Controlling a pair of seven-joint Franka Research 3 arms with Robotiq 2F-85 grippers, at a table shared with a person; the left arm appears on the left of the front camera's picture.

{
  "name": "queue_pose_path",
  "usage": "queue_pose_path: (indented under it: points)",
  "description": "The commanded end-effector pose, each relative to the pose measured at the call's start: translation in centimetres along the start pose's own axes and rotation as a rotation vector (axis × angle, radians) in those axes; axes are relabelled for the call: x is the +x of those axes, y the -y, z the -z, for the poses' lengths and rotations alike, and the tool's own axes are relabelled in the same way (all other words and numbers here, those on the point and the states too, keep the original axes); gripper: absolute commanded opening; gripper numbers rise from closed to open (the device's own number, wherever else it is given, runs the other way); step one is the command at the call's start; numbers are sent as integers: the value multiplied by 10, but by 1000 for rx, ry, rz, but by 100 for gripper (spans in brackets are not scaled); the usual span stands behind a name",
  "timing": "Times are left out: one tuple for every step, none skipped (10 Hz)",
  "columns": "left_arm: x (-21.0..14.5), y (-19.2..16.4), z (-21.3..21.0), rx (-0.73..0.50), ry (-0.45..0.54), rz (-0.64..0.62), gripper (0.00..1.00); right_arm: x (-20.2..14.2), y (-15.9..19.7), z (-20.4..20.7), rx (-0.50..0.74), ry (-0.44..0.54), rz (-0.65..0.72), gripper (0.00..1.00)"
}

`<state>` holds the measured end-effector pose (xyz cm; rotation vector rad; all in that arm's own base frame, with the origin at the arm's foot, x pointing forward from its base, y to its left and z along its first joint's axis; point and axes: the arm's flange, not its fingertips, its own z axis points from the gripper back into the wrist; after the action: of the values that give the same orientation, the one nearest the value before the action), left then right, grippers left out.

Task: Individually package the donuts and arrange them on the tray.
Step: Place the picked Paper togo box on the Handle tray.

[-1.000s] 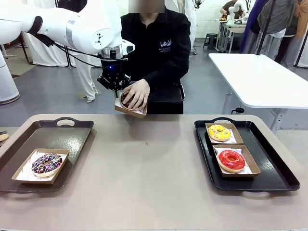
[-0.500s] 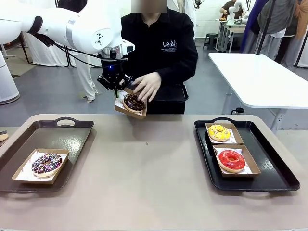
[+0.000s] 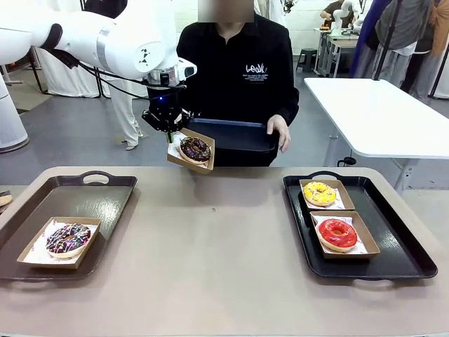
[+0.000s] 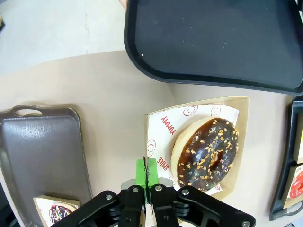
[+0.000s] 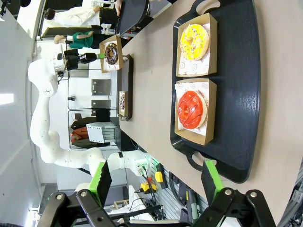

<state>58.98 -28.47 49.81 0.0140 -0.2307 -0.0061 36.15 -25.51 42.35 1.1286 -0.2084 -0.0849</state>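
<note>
Beige shared table (image 3: 210, 246), person standing at far side holding a black plastic tray (image 3: 235, 135).

1 left gripper (image 3: 168, 133): clenched on the edge of a shallow brown cardboard box (image 3: 191, 151) carrying a chocolate-iced nut-sprinkled donut (image 3: 194, 148), raised above the table's far edge.

1 right gripper (image 5: 156, 182): jaws released, off to the side of the right black tray (image 3: 407, 260).

glossy red donut (image 3: 337, 233), yellow donut (image 3: 319, 193), black tray (image 3: 403, 257), green-padded tool (image 5: 156, 182)
</note>
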Motion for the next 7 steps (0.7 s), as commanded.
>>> queue_pose_path:
  points:
    - [-16,-59,-17,-113,-32,-40,1,0,1,0,3,-1,4,100]
    - [-32,-90,-21,-154,-57,-55,1,0,1,0,3,-1,4,100]
    - [-48,-118,-25,-170,-71,-54,1,0,1,0,3,-1,4,100]
    - [-66,-147,-28,-169,-89,-46,1,0,1,0,3,-1,4,100]
    - [-86,-170,-26,-128,-91,-50,1,0,1,0,3,-1,4,100]
    - [-94,-196,-25,-85,-91,-47,1,0,1,0,3,-1,4,100]
    - [-103,-218,-20,-40,-93,-55,1,0,1,0,3,-1,4,100]
